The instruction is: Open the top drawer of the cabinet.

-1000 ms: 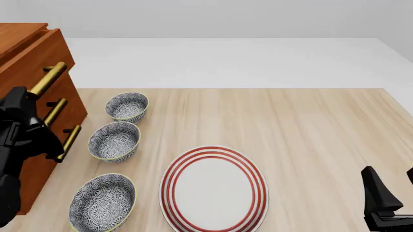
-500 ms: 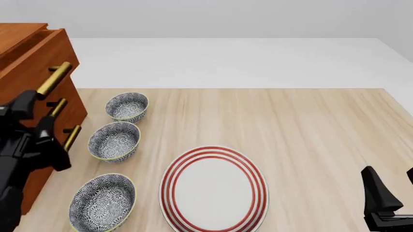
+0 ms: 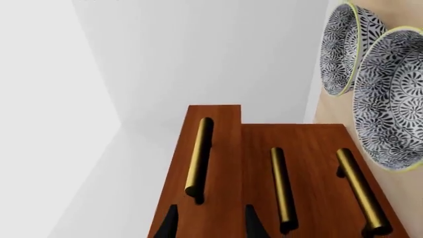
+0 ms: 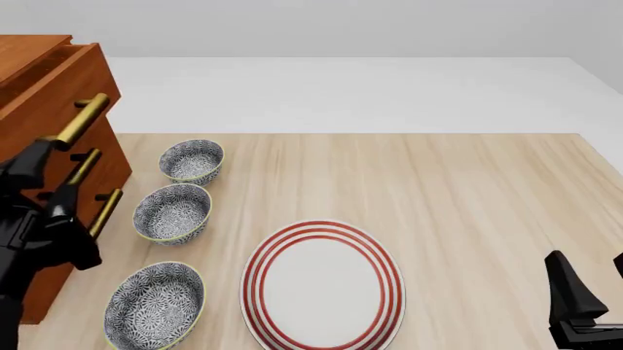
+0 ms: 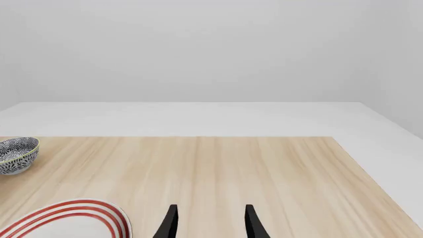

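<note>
Top drawer (image 4: 60,86) slightly out of cabinet (image 4: 39,270).

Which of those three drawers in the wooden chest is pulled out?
The top drawer, the uppermost of the three in the cabinet. Its front juts out past the two lower drawers, which sit flush with each other; the left wrist view shows the same step.

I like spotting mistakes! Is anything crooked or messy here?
Just one thing: the uppermost reddish-brown wooden drawer sticks out a little from the tall wooden cabinet, past the two below. The three patterned bowls and the red-ringed plate sit upright; nothing is spilled.
</note>
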